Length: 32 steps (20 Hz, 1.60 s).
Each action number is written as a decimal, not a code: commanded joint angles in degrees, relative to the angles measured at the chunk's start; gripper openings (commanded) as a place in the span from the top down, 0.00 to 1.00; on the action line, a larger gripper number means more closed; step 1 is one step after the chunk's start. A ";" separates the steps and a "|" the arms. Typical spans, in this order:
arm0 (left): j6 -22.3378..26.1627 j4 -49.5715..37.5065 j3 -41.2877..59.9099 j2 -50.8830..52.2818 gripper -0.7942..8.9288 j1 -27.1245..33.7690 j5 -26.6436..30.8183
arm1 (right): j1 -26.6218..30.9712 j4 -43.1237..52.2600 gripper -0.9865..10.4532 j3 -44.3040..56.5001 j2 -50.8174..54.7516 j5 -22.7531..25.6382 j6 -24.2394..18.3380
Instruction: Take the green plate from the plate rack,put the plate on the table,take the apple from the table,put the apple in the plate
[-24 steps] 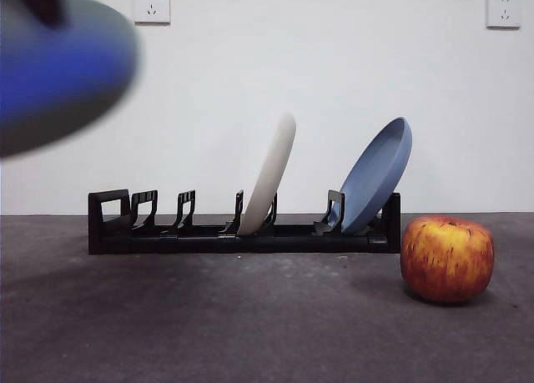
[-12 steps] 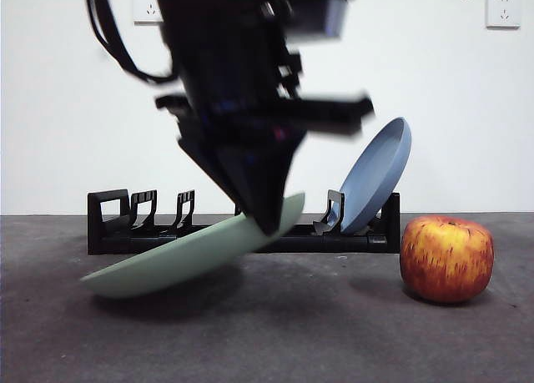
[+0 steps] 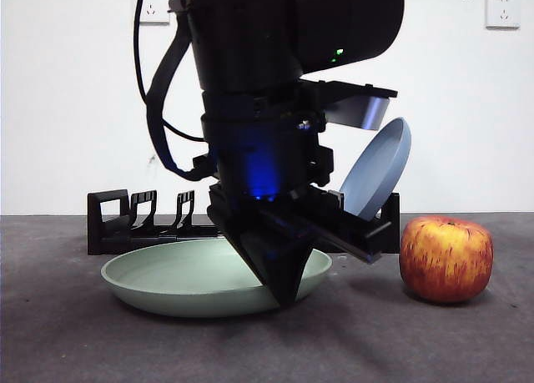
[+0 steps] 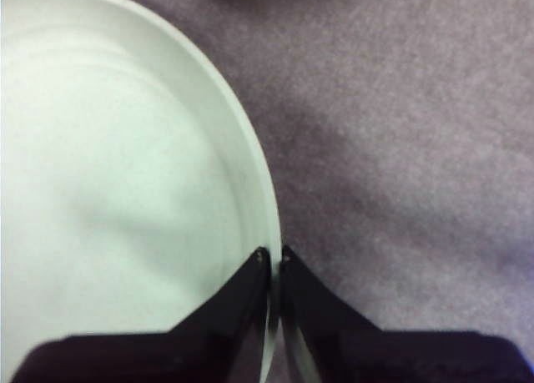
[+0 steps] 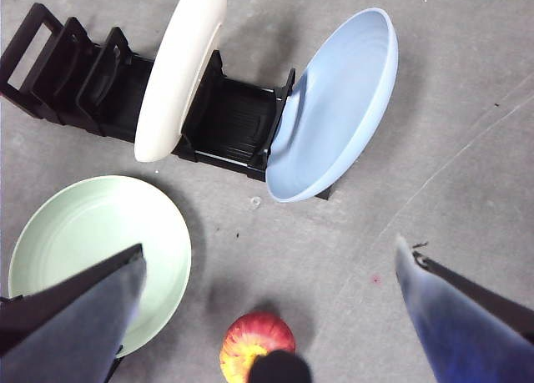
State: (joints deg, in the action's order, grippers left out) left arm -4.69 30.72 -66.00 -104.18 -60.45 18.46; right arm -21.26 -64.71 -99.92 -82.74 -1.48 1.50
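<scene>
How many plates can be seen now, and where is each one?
3. The green plate lies flat on the table, its rim pinched by the left tool. The cream-white plate and the blue plate stand in the plate rack.

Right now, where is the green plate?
In the front view, the green plate lies flat on the table, just in front of the plate rack and apart from the apple; the left gripper pinches its rim.

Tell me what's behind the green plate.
Behind the green plate stands the rack, holding a cream plate and a blue plate. In the front view, the left end effector, shut on the green plate's rim, covers the cream plate.
</scene>
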 commanded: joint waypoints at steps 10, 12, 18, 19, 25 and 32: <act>-1.05 1.36 0.63 4.81 0.75 1.20 -1.95 | -0.02 -0.46 0.48 -0.24 0.07 0.04 0.00; -1.07 1.40 0.61 9.99 0.75 1.18 -2.05 | -0.02 -1.18 0.48 -0.24 0.09 0.04 -0.04; -1.25 1.64 0.55 33.20 0.75 1.64 -8.52 | -0.17 -6.40 0.48 -0.09 3.43 0.07 -0.02; -1.22 2.16 0.55 37.48 0.75 2.05 -8.44 | -0.17 -7.34 0.48 -0.07 4.90 0.07 0.00; -1.38 10.82 0.55 59.87 0.75 6.71 -8.61 | -0.17 -13.35 0.48 2.86 18.18 3.54 0.92; -10.14 20.74 0.55 74.25 0.75 7.63 -12.57 | -0.17 -10.40 0.48 27.17 37.09 3.41 9.79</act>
State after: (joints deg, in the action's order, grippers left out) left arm -12.62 51.83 -65.89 -30.09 -52.99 6.17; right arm -21.37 -75.70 -74.17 -45.15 1.72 8.86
